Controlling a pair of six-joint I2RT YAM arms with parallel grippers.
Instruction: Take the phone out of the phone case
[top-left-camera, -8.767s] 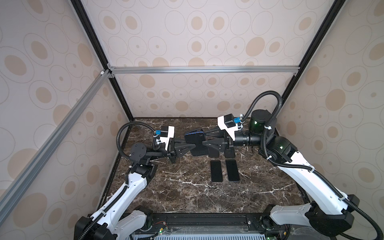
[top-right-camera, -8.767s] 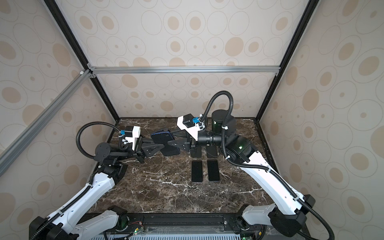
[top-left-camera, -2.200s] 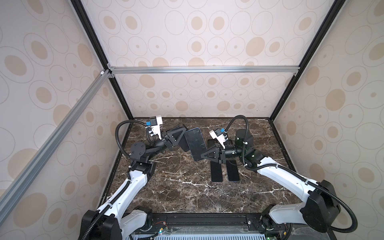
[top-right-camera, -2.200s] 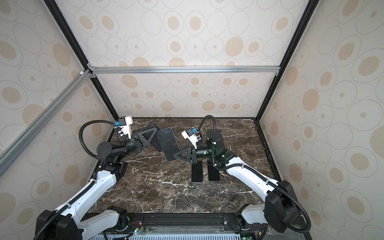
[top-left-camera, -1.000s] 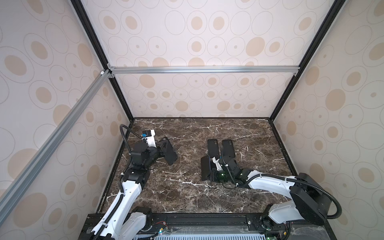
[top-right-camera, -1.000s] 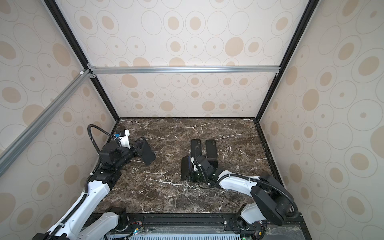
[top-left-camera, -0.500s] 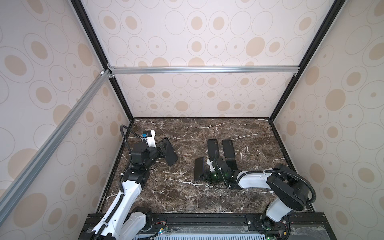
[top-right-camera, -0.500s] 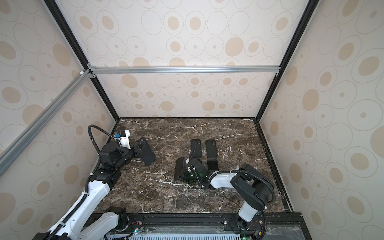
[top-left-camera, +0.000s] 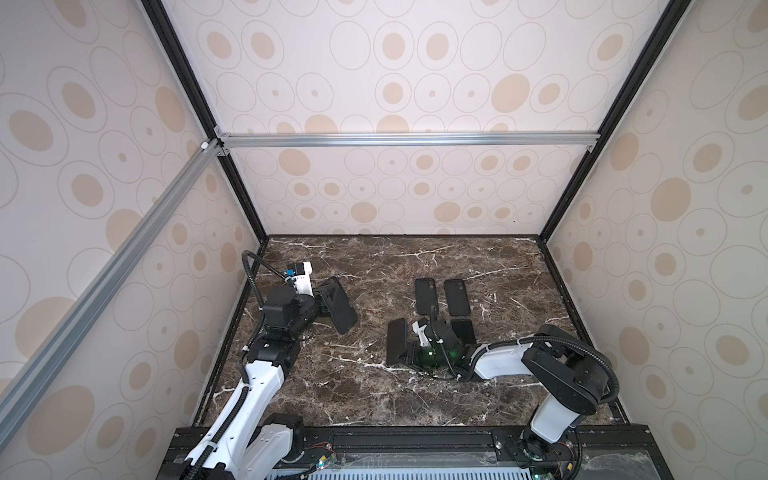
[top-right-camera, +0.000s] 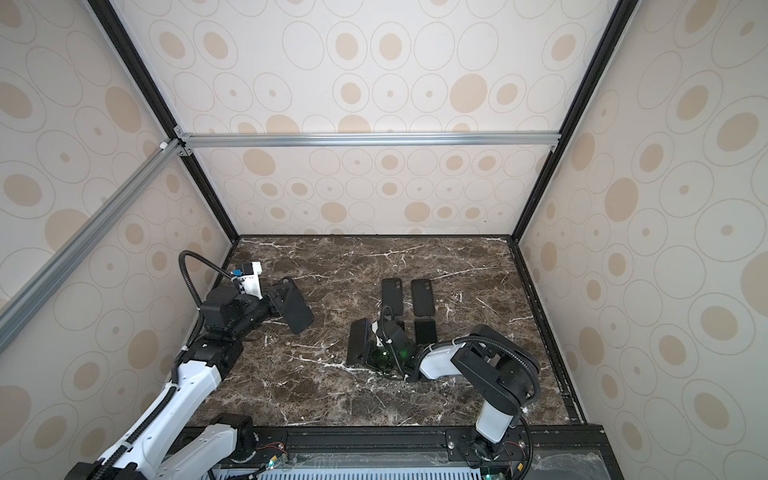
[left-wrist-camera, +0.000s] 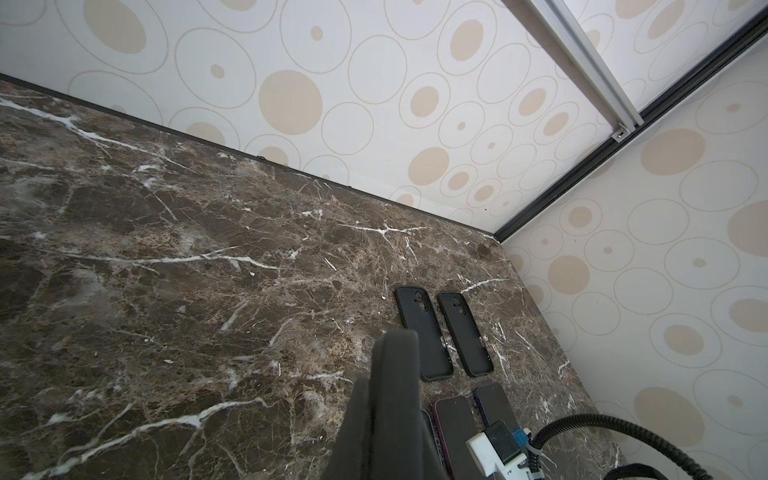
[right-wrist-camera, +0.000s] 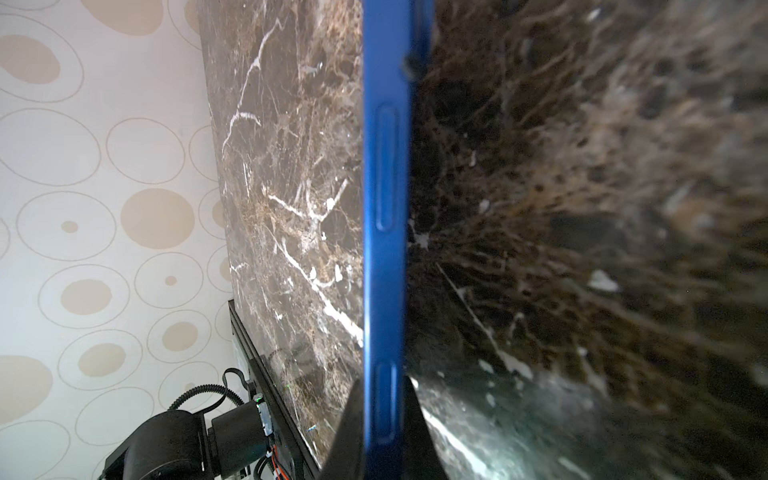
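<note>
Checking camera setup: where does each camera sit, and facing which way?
Top views: high in front, looking down on marble table; left arm and right arm show.
Left wrist: looks across at two black phone cases, also in top views; left gripper shows.
Right wrist: looks along the blue phone; right gripper shows.

Bright, even, diffuse light in both top views, with no single source to be made out. Only faint, soft-edged shadows on the bench (top-left-camera: 340, 386) beneath the arms. Marked wide-angle convergence of the frame posts (top-left-camera: 232, 178) above the bench, their lines straight even toward the picture edges. Left wrist view sharp across the bench, softer only right at the lens. In the right wrist view, blue edge of the phone (right-wrist-camera: 384, 208) fairly crisp. Bench on one side of the phone clear, on the other smeared and out of focus, with pale glare low beside the phone.
</note>
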